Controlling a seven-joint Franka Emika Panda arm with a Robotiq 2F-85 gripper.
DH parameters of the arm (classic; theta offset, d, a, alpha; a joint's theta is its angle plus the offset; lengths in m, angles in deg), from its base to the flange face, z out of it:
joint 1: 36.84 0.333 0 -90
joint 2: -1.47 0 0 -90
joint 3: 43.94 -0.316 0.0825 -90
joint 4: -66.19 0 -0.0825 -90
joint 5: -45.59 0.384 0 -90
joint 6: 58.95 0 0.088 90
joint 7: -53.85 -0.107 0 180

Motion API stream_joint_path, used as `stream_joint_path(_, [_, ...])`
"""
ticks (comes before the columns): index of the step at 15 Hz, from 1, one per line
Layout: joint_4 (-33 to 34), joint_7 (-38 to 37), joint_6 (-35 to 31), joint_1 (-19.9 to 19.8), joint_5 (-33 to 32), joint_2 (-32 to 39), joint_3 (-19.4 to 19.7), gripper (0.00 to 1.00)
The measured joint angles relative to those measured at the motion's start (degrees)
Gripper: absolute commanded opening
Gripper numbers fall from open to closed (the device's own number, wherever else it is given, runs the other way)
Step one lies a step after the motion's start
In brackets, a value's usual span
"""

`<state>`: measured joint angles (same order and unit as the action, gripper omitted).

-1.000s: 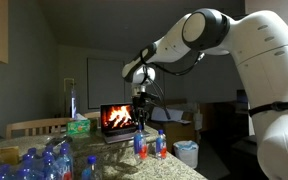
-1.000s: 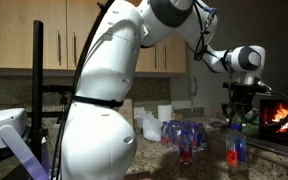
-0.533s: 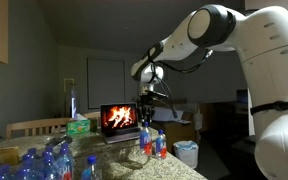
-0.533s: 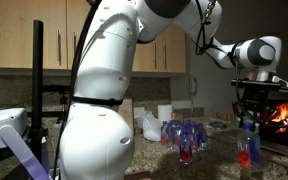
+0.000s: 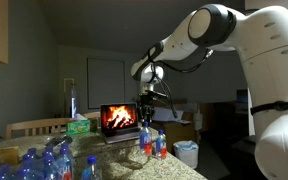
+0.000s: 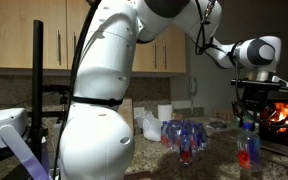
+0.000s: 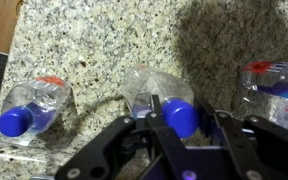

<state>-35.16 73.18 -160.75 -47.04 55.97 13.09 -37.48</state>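
My gripper (image 7: 181, 125) is shut on the blue cap of a clear water bottle (image 7: 149, 90), seen from above in the wrist view over the speckled granite counter (image 7: 104, 35). In both exterior views the bottle (image 5: 146, 143) (image 6: 247, 152) hangs upright under the gripper (image 5: 146, 123) (image 6: 248, 119), low at the counter; whether its base touches, I cannot tell. A second bottle (image 5: 161, 144) stands close beside it. In the wrist view, one more blue-capped bottle (image 7: 29, 110) stands to the left and another (image 7: 274, 80) to the right.
A laptop showing a fire (image 5: 119, 120) stands behind the bottles, and a green tissue box (image 5: 78, 127) sits beside it. Several more bottles crowd the near end of the counter (image 5: 44, 162) and cluster mid-counter (image 6: 184, 136). Wooden cabinets (image 6: 24, 35) line the wall.
Over the first half second the arm carried the bottle sideways along the counter, away from the laptop screen. Since then the arm has moved only slightly.
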Motion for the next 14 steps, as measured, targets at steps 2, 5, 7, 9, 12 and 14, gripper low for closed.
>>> stream_joint_path(2, [0.4,0.4,0.2,0.0,-0.3,0.5,0.2,0.15])
stream_joint_path(5, [1.5,3.3,0.8,-0.7,-2.1,1.8,1.1,0.15])
stream_joint_path(7, [2.3,5.9,0.8,-1.5,-4.1,2.8,1.5,0.15])
stream_joint_path(9, [3.3,8.4,0.8,-2.2,-5.7,3.9,1.8,0.15])
stream_joint_path(12, [5.1,11.3,0.8,-3.0,-6.5,6.2,1.7,0.15])
stream_joint_path(14, [6.6,13.2,0.7,-3.3,-6.5,8.1,1.6,0.15])
